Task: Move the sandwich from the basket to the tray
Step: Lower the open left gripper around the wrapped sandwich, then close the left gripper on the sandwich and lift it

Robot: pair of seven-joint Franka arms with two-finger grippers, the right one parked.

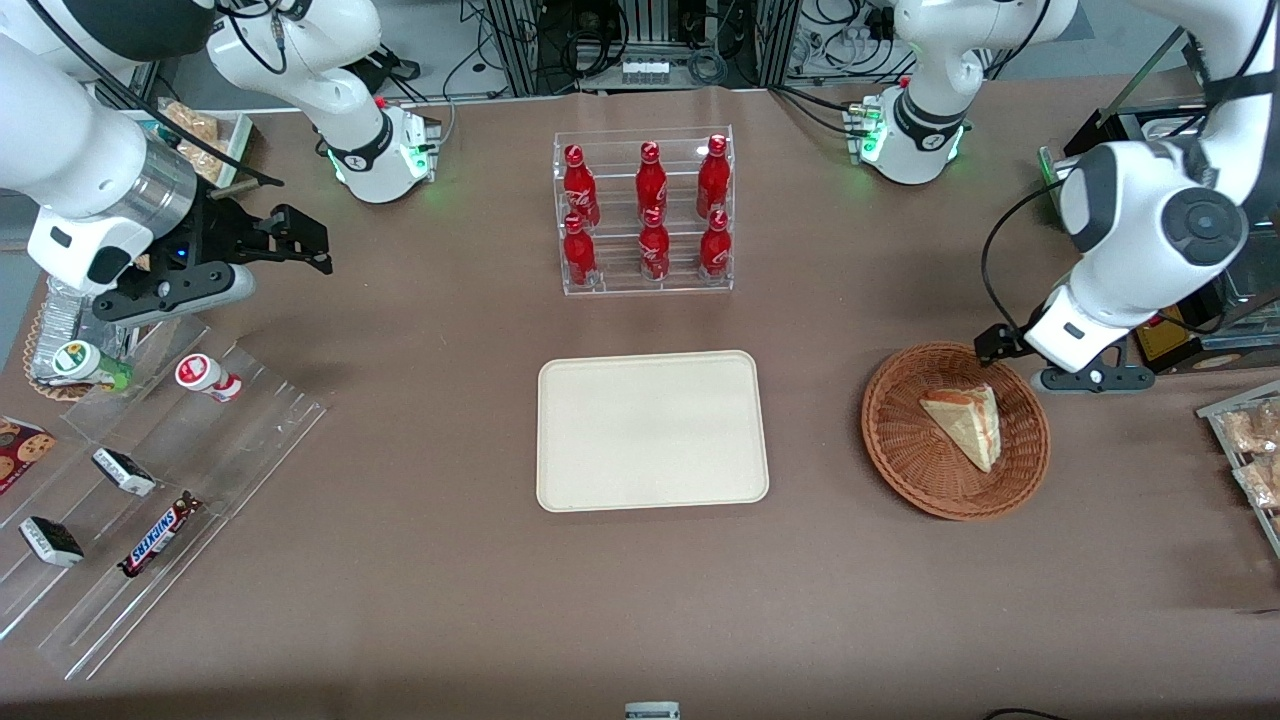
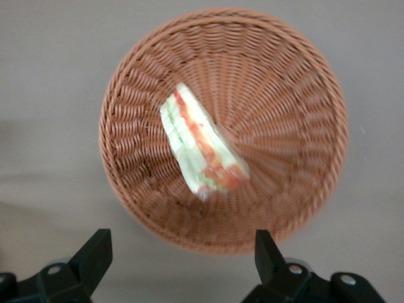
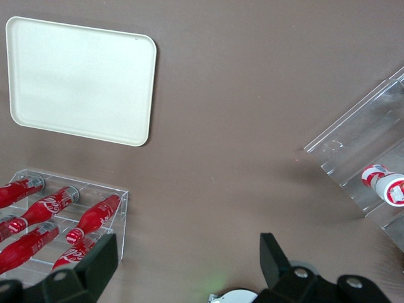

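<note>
The sandwich point(image 1: 965, 425) is a pale wedge lying in the round wicker basket point(image 1: 900, 450) toward the working arm's end of the table. In the left wrist view its red and green filling edge point(image 2: 202, 151) faces up inside the basket point(image 2: 303, 95). My left gripper point(image 1: 1040, 362) hovers above the basket's rim that is farther from the front camera. It is open point(image 2: 180, 252), with nothing between its fingers, which stand wide apart above bare table beside the rim. The cream tray point(image 1: 652, 430) lies flat and bare at the table's middle, also seen from the right wrist as the tray point(image 3: 79, 79).
A clear rack of red bottles point(image 1: 645, 215) stands farther from the front camera than the tray. Stepped acrylic racks with snacks point(image 1: 150, 480) lie toward the parked arm's end. Wrapped baked goods point(image 1: 1250, 440) sit at the working arm's table edge.
</note>
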